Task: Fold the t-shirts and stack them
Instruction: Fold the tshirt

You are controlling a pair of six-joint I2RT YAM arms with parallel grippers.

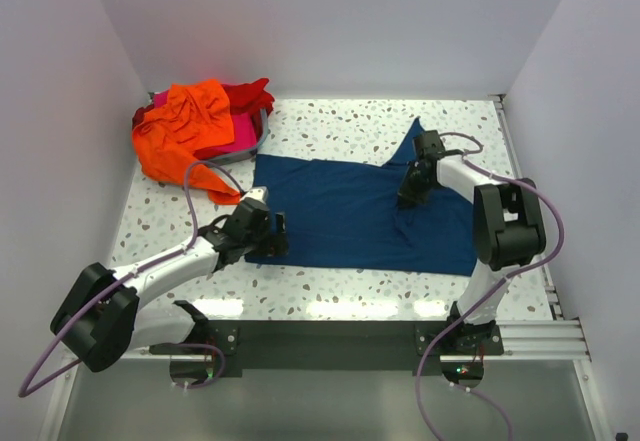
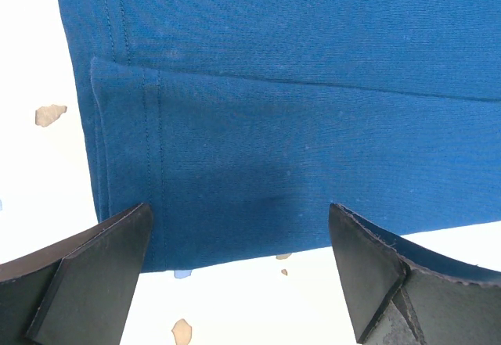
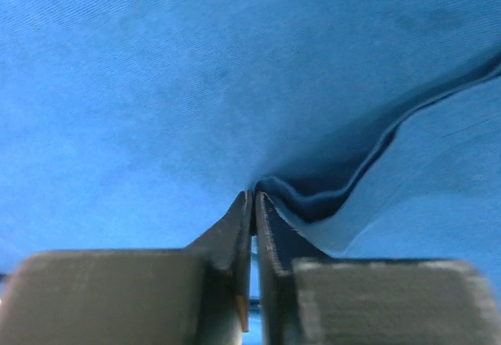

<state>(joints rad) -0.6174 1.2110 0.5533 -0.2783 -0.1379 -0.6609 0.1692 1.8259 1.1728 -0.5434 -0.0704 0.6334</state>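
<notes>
A navy blue t-shirt (image 1: 350, 216) lies spread across the middle of the speckled table (image 1: 330, 126), one sleeve pointing to the back right. My left gripper (image 1: 272, 235) is open at the shirt's near left corner. In the left wrist view its fingers (image 2: 117, 251) straddle the stitched hem (image 2: 149, 141), and the gripper (image 2: 241, 213) holds nothing. My right gripper (image 1: 410, 197) is shut on a pinched ridge of the navy cloth near the shirt's right side. In the right wrist view the gripper (image 3: 254, 196) has a puckered fold (image 3: 329, 200) running off its tips. The white print is hidden.
A heap of orange (image 1: 185, 131), red (image 1: 250, 96) and magenta (image 1: 240, 143) t-shirts sits at the back left, over a grey basket rim (image 1: 263, 129). White walls close in the table on three sides. A metal rail (image 1: 520, 336) runs along the near edge.
</notes>
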